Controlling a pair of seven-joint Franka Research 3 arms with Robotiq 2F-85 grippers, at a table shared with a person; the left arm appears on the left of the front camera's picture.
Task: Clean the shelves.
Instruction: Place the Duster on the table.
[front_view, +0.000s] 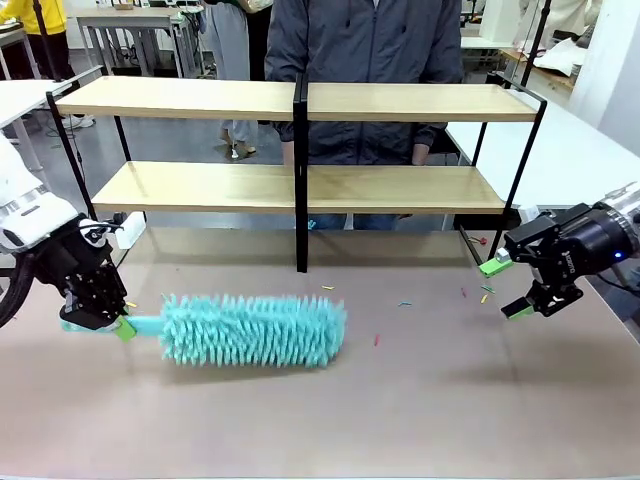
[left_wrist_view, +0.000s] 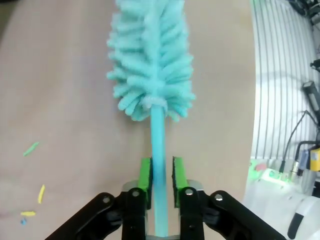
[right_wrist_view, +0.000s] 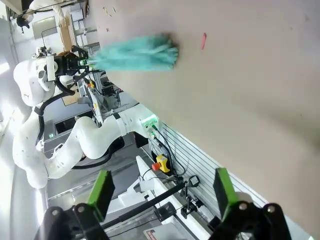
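The wide two-tier wooden shelves (front_view: 300, 185) on black framing stand at the tabletop's (front_view: 400, 400) far side. The fluffy teal duster (front_view: 250, 330) is being released nearby, left pincer (left_wrist_view: 161, 175) straddling its handle, seemingly no longer clamped. Right pincer (front_view: 505, 288) hangs spread, empty.

Teal duster (front_view: 250, 330), fluffy head and plain handle of the same teal. Light wooden shelves (front_view: 300, 100) on a thin black frame. Beige tabletop (front_view: 400, 400), flecked with small scraps (left_wrist_view: 41, 194) in yellow, green, red and blue. Black left gripper (left_wrist_view: 162, 175) with bright green pads; black right gripper (front_view: 510, 288), green pads too. White arms. Dark grey jacket (front_view: 365, 40) behind.
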